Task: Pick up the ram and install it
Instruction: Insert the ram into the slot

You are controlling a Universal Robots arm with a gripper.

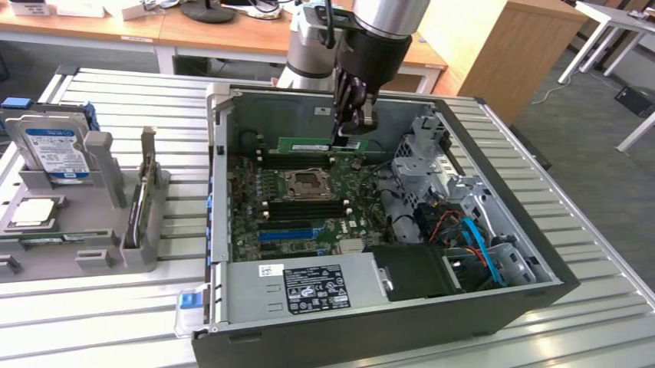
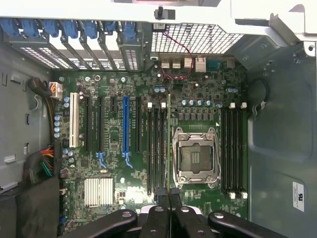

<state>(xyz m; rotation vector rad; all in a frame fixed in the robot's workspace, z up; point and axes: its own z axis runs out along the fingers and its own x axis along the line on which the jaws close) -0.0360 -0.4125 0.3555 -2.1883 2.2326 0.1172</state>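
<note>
Pinching the ram (image 1: 305, 143) part-way along its length in the tool (image 1: 353, 138), fingers pressed together on its flat faces, inside the open computer case (image 1: 219, 153) on the bench (image 1: 103, 322). Holding it level and on edge above the motherboard (image 1: 256, 222), at twelve o'clock of the processor socket (image 1: 305, 182) in the exterior view, lined up lengthwise beside the black memory slots (image 2: 156, 148) next to that socket. Off at nine o'clock of the case: a grey rack (image 1: 97, 230) with a blue-labelled hard drive (image 1: 57, 149) standing in it.
</note>
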